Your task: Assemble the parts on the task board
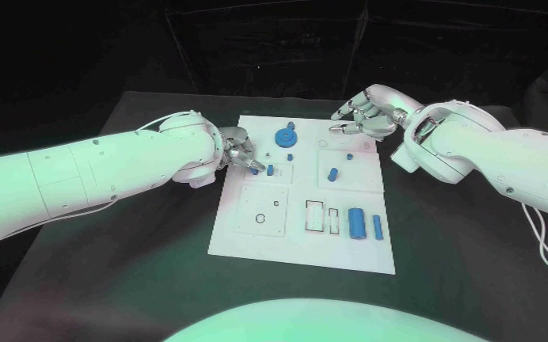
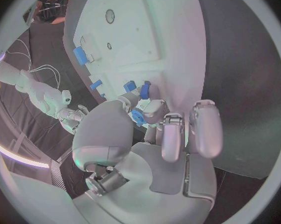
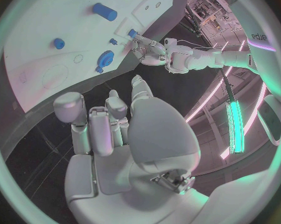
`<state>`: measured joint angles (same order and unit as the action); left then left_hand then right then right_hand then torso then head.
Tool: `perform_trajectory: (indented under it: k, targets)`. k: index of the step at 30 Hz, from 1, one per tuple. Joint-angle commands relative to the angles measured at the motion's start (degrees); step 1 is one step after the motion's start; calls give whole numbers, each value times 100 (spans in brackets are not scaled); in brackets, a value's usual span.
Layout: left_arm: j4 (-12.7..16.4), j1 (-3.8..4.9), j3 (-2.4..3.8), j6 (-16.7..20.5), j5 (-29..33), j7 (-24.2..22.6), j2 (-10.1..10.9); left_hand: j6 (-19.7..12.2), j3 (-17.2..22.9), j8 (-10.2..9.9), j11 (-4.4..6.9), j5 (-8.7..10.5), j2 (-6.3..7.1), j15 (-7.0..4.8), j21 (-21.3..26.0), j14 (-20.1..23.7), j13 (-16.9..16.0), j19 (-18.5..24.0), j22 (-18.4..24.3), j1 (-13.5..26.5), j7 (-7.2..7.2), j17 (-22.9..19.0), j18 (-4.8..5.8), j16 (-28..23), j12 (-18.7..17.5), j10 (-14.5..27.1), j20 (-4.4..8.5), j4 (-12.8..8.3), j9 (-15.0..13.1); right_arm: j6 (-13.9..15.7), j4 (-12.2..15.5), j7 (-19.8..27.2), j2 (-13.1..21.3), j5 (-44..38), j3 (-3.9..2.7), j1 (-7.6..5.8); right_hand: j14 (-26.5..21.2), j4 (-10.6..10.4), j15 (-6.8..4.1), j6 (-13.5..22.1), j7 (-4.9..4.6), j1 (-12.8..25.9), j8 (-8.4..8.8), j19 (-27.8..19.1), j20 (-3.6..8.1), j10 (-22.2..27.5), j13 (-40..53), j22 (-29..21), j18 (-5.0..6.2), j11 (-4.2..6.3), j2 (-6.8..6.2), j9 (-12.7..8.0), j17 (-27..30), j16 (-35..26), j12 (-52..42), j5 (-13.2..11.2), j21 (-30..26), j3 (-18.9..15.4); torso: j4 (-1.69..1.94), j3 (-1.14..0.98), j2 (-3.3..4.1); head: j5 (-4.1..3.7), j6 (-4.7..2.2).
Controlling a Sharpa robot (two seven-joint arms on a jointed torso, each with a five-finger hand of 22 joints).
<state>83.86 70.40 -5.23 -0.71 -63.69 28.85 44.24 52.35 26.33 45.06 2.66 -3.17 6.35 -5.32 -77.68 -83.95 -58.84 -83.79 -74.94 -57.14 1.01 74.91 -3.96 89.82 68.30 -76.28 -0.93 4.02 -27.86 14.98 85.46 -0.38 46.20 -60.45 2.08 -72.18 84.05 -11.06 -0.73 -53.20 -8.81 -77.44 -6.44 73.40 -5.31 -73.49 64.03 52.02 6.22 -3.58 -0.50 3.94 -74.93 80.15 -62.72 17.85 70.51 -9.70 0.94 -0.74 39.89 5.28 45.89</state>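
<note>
Left arm reaches in low across the black table [image 1: 137, 279]. Left hand [image 1: 240, 152] sits over the far-left edge of the task board [image 1: 343, 251], fingers bunched and pointing down at a small blue peg [image 1: 255, 169] just under the fingertips. Left wrist view: thumb and one finger [image 2: 154, 107] close on a small blue part [image 2: 138, 116]; the other fingers lie straight beside it. A dark blue peg [image 2: 144, 89] stands just beyond those fingertips.

Right arm comes in raised. Right hand [image 1: 367, 117] hangs above the far right corner of the board, fingers loosely curled and apart, holding nothing.

Blue parts counted in the head view, eight: one disc with a knob [image 1: 286, 134] between the two hands, one small peg [image 1: 291, 155] near it, two short pegs at the left fingertips, one oblong piece [image 1: 331, 173] mid-board, one small peg just beyond it, one large cylinder [image 1: 357, 222] and one slim bar [image 1: 378, 227] at the near end.

Right wrist view shows the disc [image 3: 105, 59] past the right fingertips and the left hand [image 3: 147, 51] at the board's edge.
</note>
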Motion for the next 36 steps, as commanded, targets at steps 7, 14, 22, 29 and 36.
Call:
perform_trajectory:
  k: [7,14,22,29,36]
  targets:
    - [60,3,0,-74,-20,89,34,51,-48,23,5,2,46,-48,-27,-605,-41,-68,-31,26,7,1509,51,18,39,-46,29,1,-9,-23,-1,33,-3,13,-3,-11,276,12,-21,12,17,-21,-40,20,19,-14,-4,-9,76,3,32,2,-43,-29,-33,44,-35,-28,6,-2,-2,2,6]
    - [66,2,0,-56,-20,101,40,55,-57,28,7,2,49,-50,-33,-605,-47,-71,-38,28,5,1509,52,18,45,-52,31,5,-10,-17,-3,33,-4,13,-3,-11,275,9,-21,12,17,-17,-40,20,20,-14,-4,-9,76,3,33,2,-37,-33,-33,44,-35,-32,1,0,1,5,4]
    - [65,2,0,-12,-20,97,36,75,-190,58,16,5,66,-62,-42,-605,-57,-81,-54,118,-3,1509,56,18,61,-72,44,97,-14,-11,-8,36,-8,13,-3,-11,274,2,-21,13,17,-7,-41,18,20,-10,-9,-15,77,2,36,2,-37,-34,-29,45,-38,-39,4,-1,2,1,12]
    - [52,2,0,30,-20,81,16,81,-510,91,16,5,76,-65,-58,-605,-72,-93,-83,283,-2,1509,62,18,79,-87,52,280,-13,-3,-11,39,-9,13,-3,-11,274,-39,-20,18,16,47,-45,20,19,-7,-15,-21,77,-1,52,1,-35,-40,-28,49,-45,-81,0,-1,3,1,16]
    - [19,2,0,26,-20,88,2,78,-591,97,18,3,60,-67,-60,-605,-71,-95,-89,296,-5,1509,62,18,80,-88,54,319,-11,0,-5,36,-2,13,-3,-11,274,-57,-19,19,15,68,-46,19,19,-8,-14,-25,78,-1,62,0,-35,-41,-32,52,-49,-96,1,-4,0,-3,12]
